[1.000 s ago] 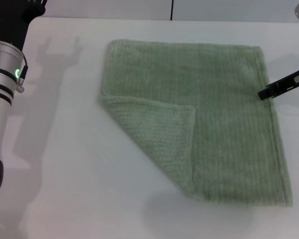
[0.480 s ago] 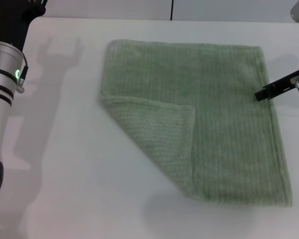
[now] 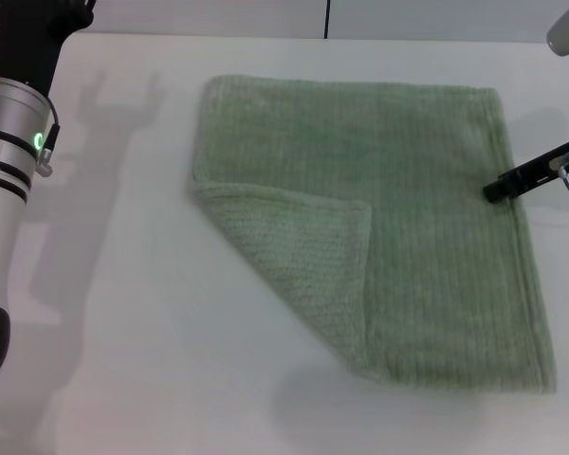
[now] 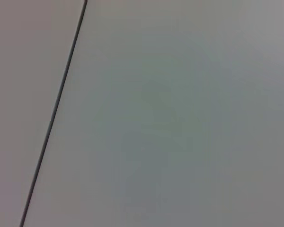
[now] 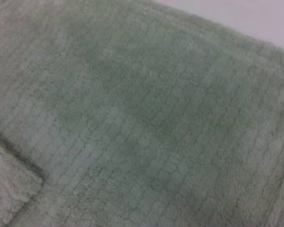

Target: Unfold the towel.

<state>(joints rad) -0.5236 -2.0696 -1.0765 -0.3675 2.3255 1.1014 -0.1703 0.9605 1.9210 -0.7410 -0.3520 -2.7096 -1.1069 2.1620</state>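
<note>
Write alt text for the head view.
A pale green towel lies on a white table, its near-left corner folded over onto itself. The right gripper reaches over its right edge; the left arm stands far left.

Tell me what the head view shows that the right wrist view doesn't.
Only the head view shows the whole towel lying on the white table, the left arm off to the left side, and the right gripper at the towel's right edge. Only the right wrist view gives a close look at the ribbed terry weave. Both show the folded-over corner, not yet opened out.
</note>
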